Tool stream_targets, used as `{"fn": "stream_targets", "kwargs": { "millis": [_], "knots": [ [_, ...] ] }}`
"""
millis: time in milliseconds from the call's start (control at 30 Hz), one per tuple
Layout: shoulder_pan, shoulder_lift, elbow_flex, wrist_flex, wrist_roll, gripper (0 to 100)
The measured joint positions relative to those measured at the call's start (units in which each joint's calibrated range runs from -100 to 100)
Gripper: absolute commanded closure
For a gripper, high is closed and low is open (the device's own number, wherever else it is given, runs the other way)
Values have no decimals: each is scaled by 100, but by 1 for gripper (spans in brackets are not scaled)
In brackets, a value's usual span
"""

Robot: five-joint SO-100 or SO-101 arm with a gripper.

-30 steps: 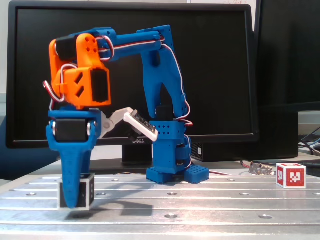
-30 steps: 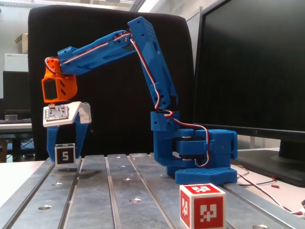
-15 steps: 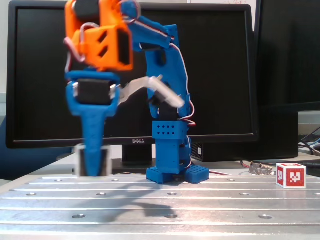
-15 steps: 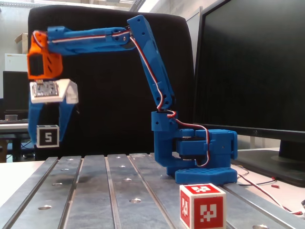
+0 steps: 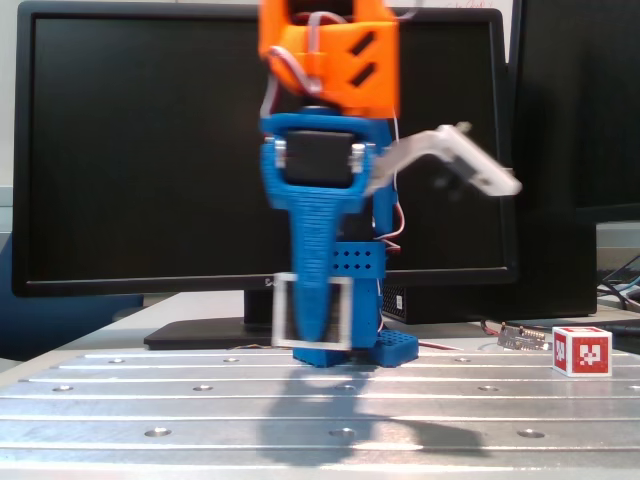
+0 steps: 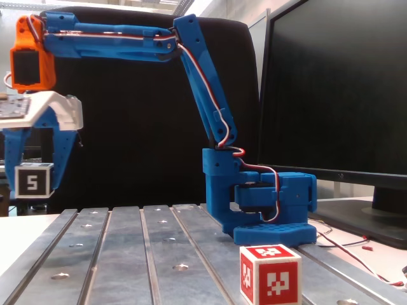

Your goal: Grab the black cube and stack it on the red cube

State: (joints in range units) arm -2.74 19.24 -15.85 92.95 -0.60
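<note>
We saw the blue plastic robot arm (image 6: 197, 95) with its orange wrist part (image 5: 335, 50) reaching out high over the grey metal table with long grooves (image 5: 320, 400). Its blue two-finger claw (image 6: 32, 184) pointed straight down and pinched the small black cube with white edges and a white 5 on its face (image 6: 34, 181). One finger sat on each side of the cube in a fixed view, so the claw was closed tight on it. The black cube hung up in the air, well above the table and touching nothing but the claw. In a fixed view, one blue finger (image 5: 318, 270) covered the middle of that cube (image 5: 343, 310), and the picture was a bit blurry there. In that view the cube hung in front of the arm's blue base (image 5: 385, 345), near the back edge of the table. The small red cube with a white panel and a red dotted pattern (image 5: 582, 351) sat flat on the table near its right edge in that view, well apart from the claw. In a fixed view the red cube (image 6: 269, 274) sat close to the camera at the near edge of the table, just in front of the base (image 6: 273, 216). A big black computer screen (image 5: 140, 150) stood behind the table.
</note>
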Motion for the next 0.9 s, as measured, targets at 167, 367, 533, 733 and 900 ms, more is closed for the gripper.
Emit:
{"fn": "stream_targets", "kwargs": {
  "millis": [167,367,533,733,900],
  "knots": [
    [-578,8,-226,9,-792,83],
    [-1193,8,-462,26,-1685,83],
    [-1652,8,-462,43,-2204,83],
    [-2104,8,-462,52,-2944,83],
    [-2452,8,-462,438,-3868,83]
  ]
}}
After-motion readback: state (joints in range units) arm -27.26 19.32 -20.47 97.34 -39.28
